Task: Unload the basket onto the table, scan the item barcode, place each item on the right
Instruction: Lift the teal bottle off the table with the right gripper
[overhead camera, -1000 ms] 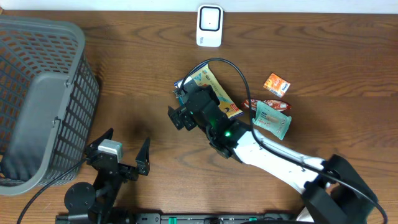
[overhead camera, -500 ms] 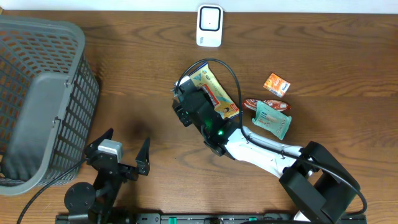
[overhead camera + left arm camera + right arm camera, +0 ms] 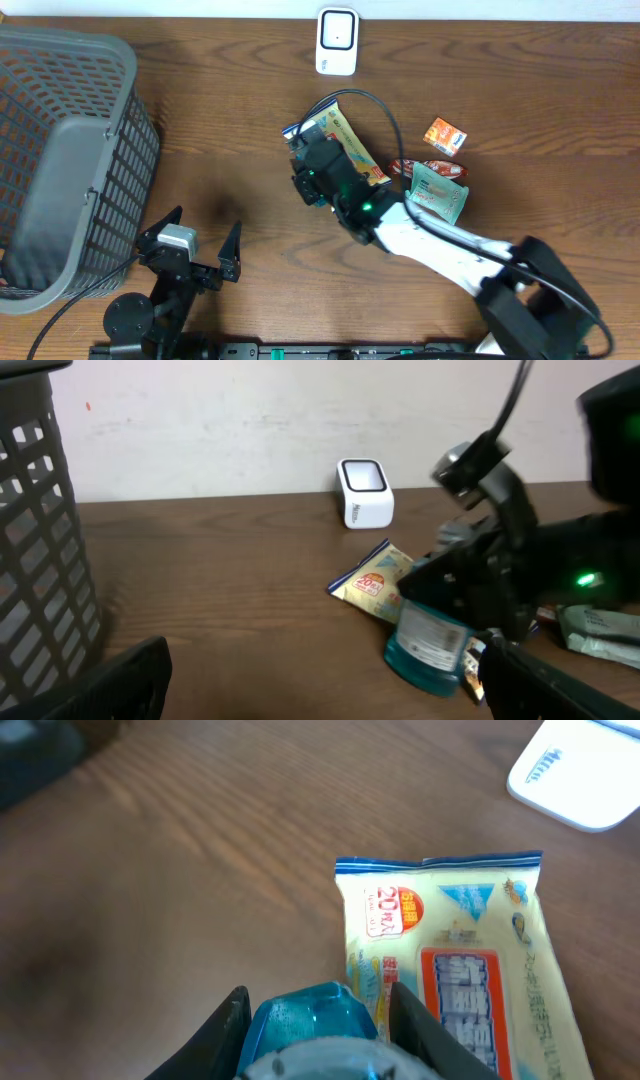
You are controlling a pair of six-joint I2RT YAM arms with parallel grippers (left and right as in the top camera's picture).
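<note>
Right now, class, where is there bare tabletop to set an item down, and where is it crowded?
Bare wood lies between the basket and the yellow packet, and right of the scanner along the far edge. Crowded: the right gripper holding a blue container beside the teal pouch and orange packet.

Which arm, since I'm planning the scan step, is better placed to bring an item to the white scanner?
Right. The right fingers clasp the blue container beside the yellow packet, nearer the scanner. The left fingers stand open and empty by the basket.
</note>
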